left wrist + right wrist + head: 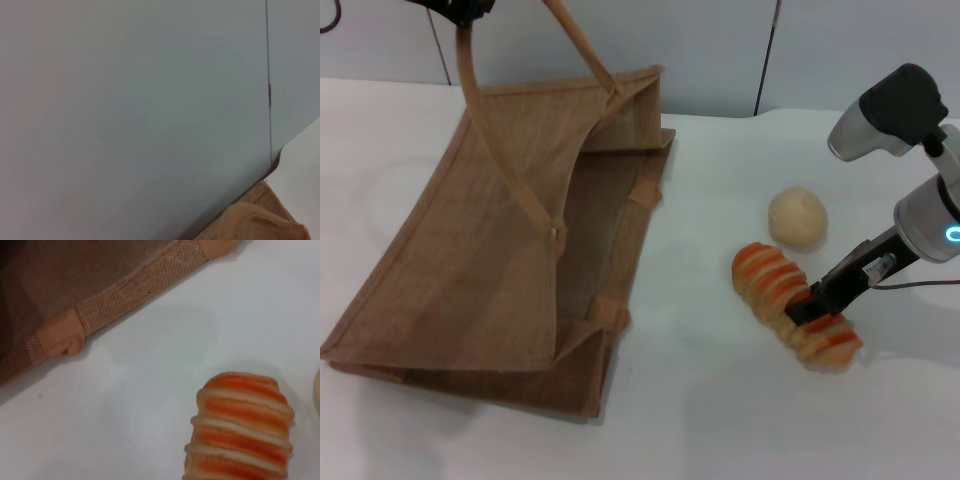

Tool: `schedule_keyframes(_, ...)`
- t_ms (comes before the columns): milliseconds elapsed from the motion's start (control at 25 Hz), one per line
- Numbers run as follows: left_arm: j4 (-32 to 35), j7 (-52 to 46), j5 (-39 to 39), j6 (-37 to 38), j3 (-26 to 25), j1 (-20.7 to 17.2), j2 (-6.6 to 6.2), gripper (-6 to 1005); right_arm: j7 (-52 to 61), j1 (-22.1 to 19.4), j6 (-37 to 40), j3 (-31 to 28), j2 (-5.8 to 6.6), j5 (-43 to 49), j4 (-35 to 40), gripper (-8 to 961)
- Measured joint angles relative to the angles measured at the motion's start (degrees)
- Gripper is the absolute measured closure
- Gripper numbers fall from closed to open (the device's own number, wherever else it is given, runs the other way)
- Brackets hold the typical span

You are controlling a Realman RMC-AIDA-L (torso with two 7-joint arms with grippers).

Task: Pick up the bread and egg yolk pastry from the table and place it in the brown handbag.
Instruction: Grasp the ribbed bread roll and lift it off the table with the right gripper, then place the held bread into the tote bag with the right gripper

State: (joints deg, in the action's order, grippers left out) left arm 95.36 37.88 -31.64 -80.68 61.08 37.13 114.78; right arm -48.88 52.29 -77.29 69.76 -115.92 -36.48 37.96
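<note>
The brown handbag (510,250) lies on the white table with its mouth held open toward the right. One thin handle (468,70) runs taut up to my left gripper (460,8) at the top edge, which is shut on it. The striped orange bread (795,305) lies on the table right of the bag, also seen close up as the bread (240,435) in the right wrist view. My right gripper (815,305) is down on the bread's near half. The pale round egg yolk pastry (797,217) sits just behind the bread, untouched.
The white table (720,400) stretches around the bag and the food. A grey wall (130,110) stands behind it. A corner of burlap (260,220) shows in the left wrist view, and the rim of the bag's mouth in the right wrist view.
</note>
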Motion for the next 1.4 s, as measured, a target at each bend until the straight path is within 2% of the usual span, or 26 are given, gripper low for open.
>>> schedule_keyframes(360, 0.00, 0.00, 0.00, 0.06, 0.00, -0.10, 0.00, 884, -0.02, 0.00, -0.05, 0.02, 0.00, 0.00, 0.17, 595)
schedule_keyframes(440, 0.00, 0.00, 0.00, 0.10, 0.00, -0.19, 0.00, 884, 0.04, -0.21, -0.27, -0.23, 0.00, 0.00, 1.37, 647)
schedule_keyframes(720, 0.00, 0.00, -0.01, 0.22, -0.10, -0.37, -0.04, 884, 0.10, -2.88, -6.52, -5.93, -0.10, -0.17, 11.23, 658)
schedule_keyframes(880, 0.00, 0.05, -0.01, 0.33, 0.05, -0.28, -0.07, 884, 0.64, -4.77, -10.61, -6.69, -0.33, -2.55, 17.99, 665)
schedule_keyframes(1120, 0.00, 0.18, -0.28, 0.42, 0.22, 1.56, 0.12, 884, 0.86, -5.20, -12.59, -3.24, -0.36, -9.56, 20.30, 674)
schedule_keyframes(1400, 1.01, 0.15, -0.69, 0.52, 0.48, 4.52, 1.12, 884, 0.89, -2.39, -7.71, 1.37, -0.44, -10.93, 14.80, 689)
